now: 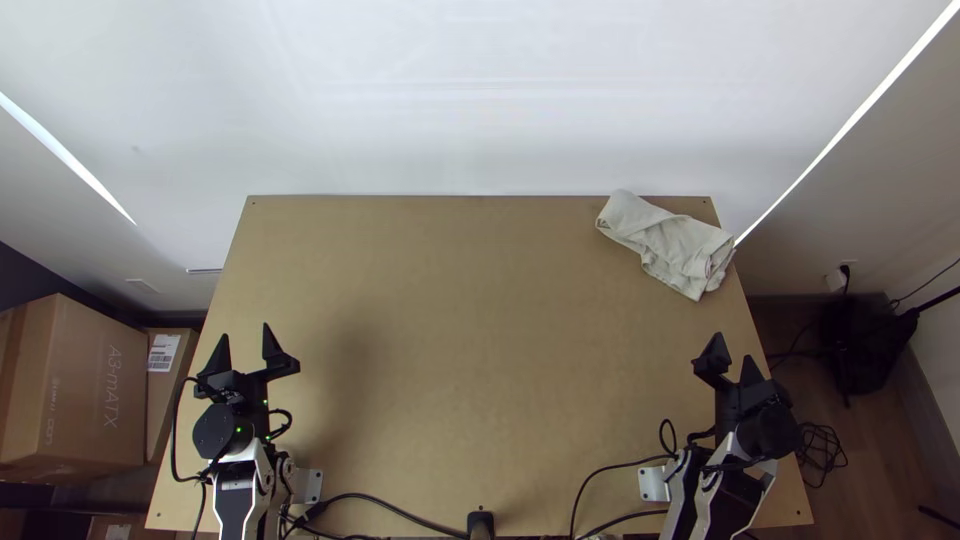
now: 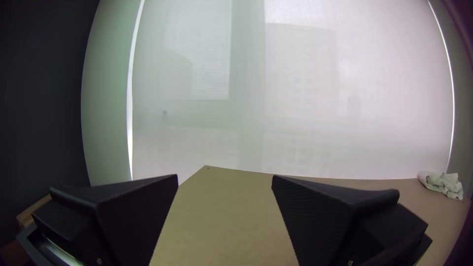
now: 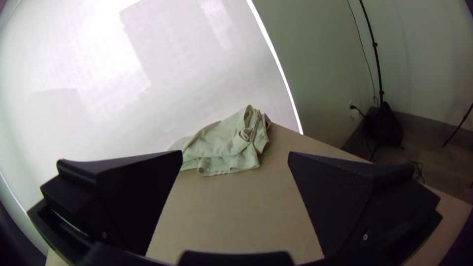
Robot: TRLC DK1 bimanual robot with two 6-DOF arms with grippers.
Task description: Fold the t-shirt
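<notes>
T-shirt (image 1: 672, 240): pale grey-beige, bunched, rumpled, with overlapping layers, at the table's (image 1: 450, 350) far right corner. Count: 1 shirt, 1 table, 2 grippers. Left gripper (image 1: 244, 335): fingers apart, nothing between. Right gripper (image 1: 734, 347): same. Collar and sleeves hard to make out; shirt's underside hidden.

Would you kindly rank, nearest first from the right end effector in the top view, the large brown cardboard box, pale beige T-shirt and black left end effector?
1. T-shirt, far right corner.
2. Left end effector, left side.
3. Box, left of table.
</notes>
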